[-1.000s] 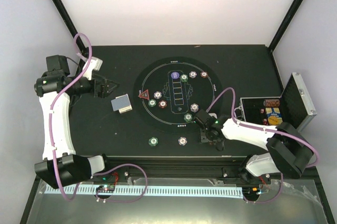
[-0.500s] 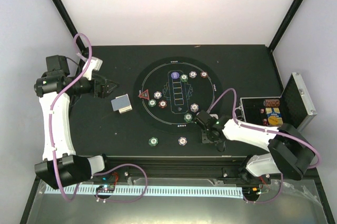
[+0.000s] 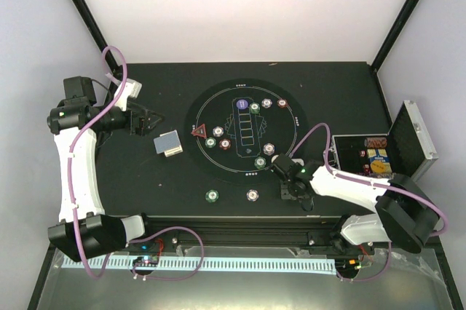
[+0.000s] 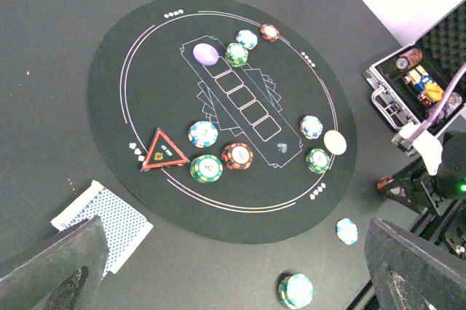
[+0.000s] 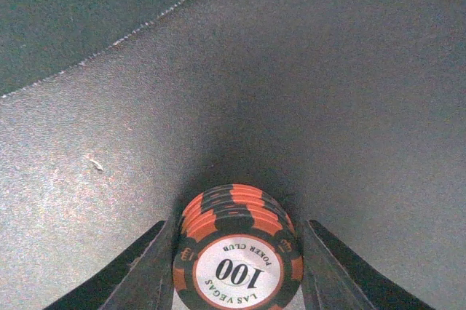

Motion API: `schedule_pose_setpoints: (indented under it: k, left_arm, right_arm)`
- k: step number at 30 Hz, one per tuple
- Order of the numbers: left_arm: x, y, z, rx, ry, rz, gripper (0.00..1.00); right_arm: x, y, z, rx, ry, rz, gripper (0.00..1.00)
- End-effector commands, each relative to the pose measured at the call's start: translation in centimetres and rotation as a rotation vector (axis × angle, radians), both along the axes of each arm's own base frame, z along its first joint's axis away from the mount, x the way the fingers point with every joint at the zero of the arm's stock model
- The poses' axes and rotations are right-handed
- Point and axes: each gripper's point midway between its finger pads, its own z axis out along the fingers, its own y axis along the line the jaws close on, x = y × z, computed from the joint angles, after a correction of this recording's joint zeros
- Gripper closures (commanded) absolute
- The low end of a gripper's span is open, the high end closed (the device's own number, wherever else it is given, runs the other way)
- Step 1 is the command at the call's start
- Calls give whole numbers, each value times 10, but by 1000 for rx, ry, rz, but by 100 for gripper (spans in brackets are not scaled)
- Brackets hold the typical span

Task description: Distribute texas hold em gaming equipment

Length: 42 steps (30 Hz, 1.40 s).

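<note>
Where the right fingers (image 5: 135, 277) meet it, red chip stack (image 5: 237, 248) (Las Vegas label up) clamped between both.

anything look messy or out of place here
Only the cards: the pile lies off the mat, beside it, and is askew, with white edges sticking out under the top card. No chips look spilled; the right end effector grips a red stack.

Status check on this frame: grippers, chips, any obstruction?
Left gripper open, empty, above table beside card deck. Right gripper closed on red chip stack by the mat edge. Nothing crowding the stack.
</note>
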Motion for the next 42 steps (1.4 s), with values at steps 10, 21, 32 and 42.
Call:
schedule_pose_setpoints:
  k: [10,21,32,42]
  left_arm:
    - [-5,1,17,33,-60,3,1]
    - [-4,7,1,105,-35,-37,1]
    - [-16,18,-54,272,78,-245,1]
    - [4,43,-106,480,6,-341,1]
  right_arm:
    - [0,0,4,-3,-6,2,67]
    - [53,14,76,43,-143,19,86]
    - [165,17,82,61,-159,0,83]
    - [197,6,31,55,-72,-32,80]
